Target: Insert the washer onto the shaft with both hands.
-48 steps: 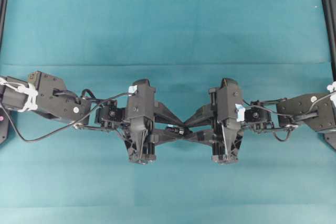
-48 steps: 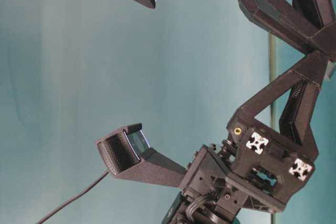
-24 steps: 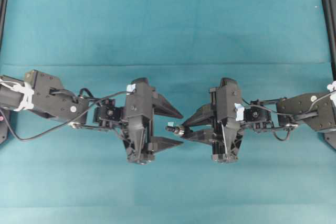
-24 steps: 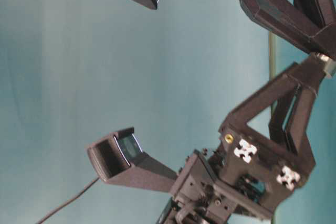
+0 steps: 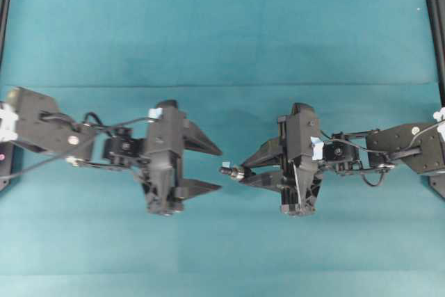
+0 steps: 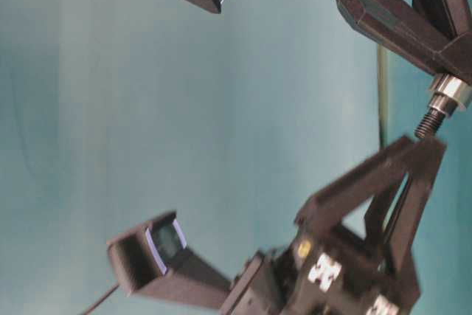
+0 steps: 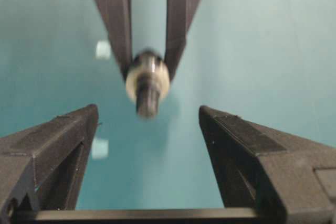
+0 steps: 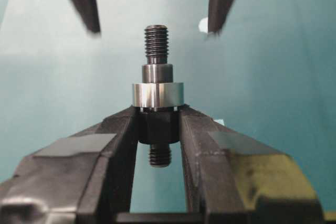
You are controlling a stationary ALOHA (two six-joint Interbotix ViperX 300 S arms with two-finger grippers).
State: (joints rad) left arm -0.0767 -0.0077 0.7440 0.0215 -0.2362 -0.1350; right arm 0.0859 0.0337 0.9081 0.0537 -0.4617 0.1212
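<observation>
The teal counter lies under 2 black arms. The left pincer stands wide apart and holds nothing, set a little way off from the shaft's tip. The right pincer is clamped on the shaft, held above the counter. The washer sits on the shaft, against the fingertips.

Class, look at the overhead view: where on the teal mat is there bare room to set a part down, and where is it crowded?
Bare: the wide teal mat above both arms, and the strip below them along the near edge. Crowded: the middle band, where the open left end effector faces the right end effector shut on the shaft with its washer; only a narrow gap separates them.
</observation>
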